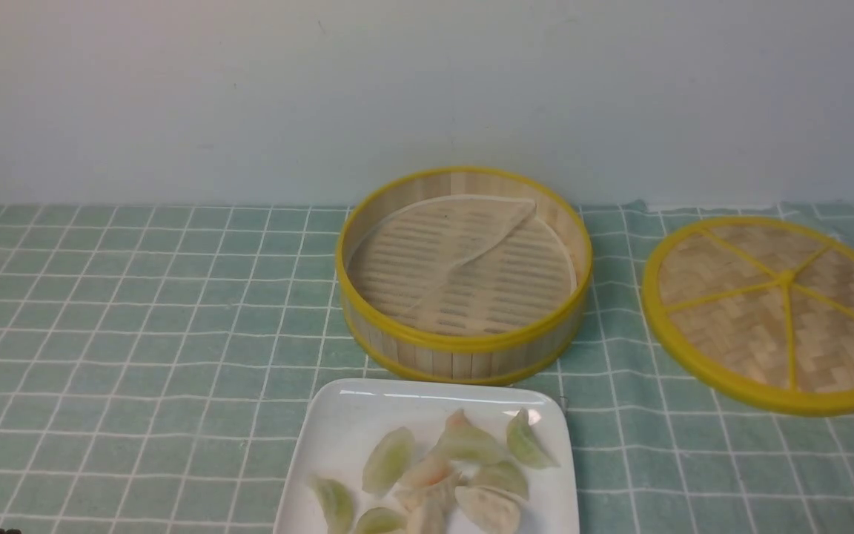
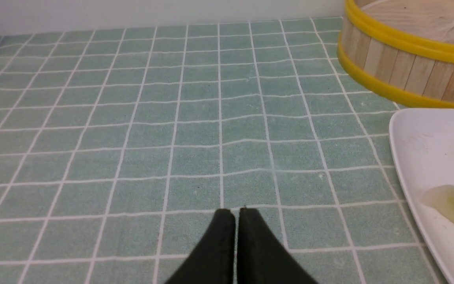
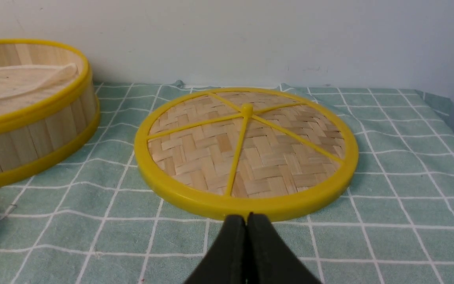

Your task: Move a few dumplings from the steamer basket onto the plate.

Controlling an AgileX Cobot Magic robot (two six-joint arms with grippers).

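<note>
Green checked cloth (image 1: pixel 138 334) spreads under the plate (image 1: pixel 345 415), whose dumplings (image 1: pixel 388 460) point various ways, one long axis slanting away rightward, another's nearer rightward. Bare cloth borders the plate's left; the steamer basket (image 1: pixel 464 345) sits just beyond. The plate's near edge is cut off; left gripper (image 2: pixel 235 213) and right gripper (image 3: pixel 246 219) are clenched, empty.

Open cloth (image 1: pixel 138 334) left of basket (image 1: pixel 464 360) and plate (image 1: pixel 330 423); woven disc (image 1: pixel 738 334) obstructing right.
</note>
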